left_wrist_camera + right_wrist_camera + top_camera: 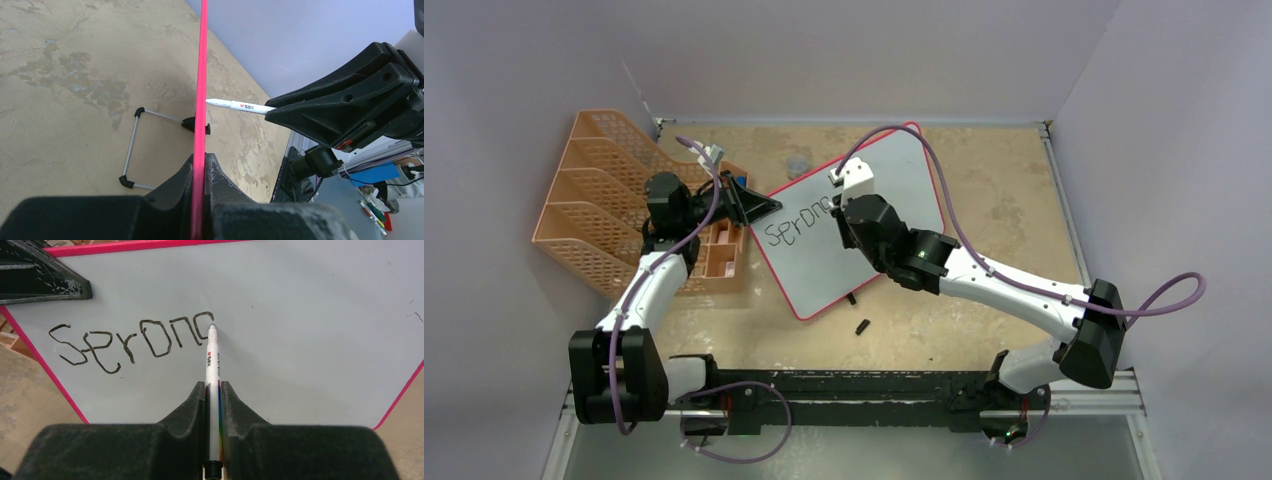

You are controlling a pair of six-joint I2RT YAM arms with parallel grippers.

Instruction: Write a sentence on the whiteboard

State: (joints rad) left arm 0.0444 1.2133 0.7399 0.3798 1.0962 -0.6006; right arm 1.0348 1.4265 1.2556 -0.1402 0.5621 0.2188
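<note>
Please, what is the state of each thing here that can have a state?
whiteboard: propped up, red frame clamped
sentence: unfinished, only one row of letters
marker: uncapped, tip touching the whiteboard
left end effector: shut on the whiteboard's frame
right end effector: shut on the marker

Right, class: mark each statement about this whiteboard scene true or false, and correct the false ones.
1. The right fingers hold a white marker with its tip on the whiteboard. True.
2. The left fingers are open, clear of the board. False: they are shut on its pink frame.
3. The sentence fills two lines. False: only one short line of letters is written.
4. An orange mesh rack stands beside the whiteboard, on the left arm's side. True.
</note>
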